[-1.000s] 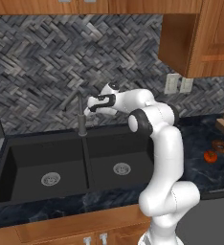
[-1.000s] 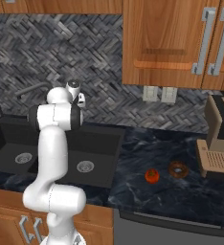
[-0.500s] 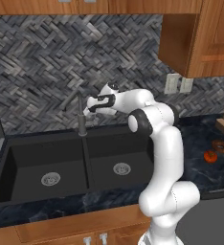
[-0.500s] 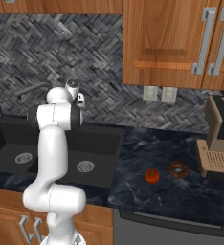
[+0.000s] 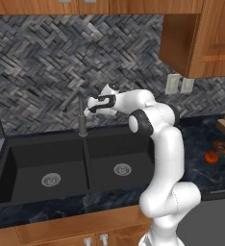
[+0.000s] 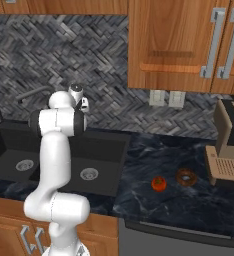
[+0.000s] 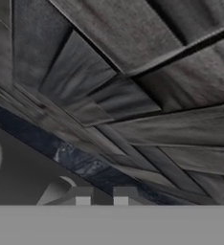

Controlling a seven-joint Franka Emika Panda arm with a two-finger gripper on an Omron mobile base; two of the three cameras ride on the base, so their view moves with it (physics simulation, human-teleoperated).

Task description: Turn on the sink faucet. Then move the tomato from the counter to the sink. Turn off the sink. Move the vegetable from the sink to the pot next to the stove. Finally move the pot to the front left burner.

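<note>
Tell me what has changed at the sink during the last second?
Very little has changed. The gripper held its jaws apart beside the faucet; whether it grips the handle cannot be seen. The arm barely moved. The tomato stayed on the counter near the doughnut, and the sink looks as before.

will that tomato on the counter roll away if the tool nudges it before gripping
Probably: the tomato looks round and sits free on the flat counter, so a side nudge could roll it. Its smooth skin may slip between narrow fingers. It likely bruises if squeezed hard.
</note>
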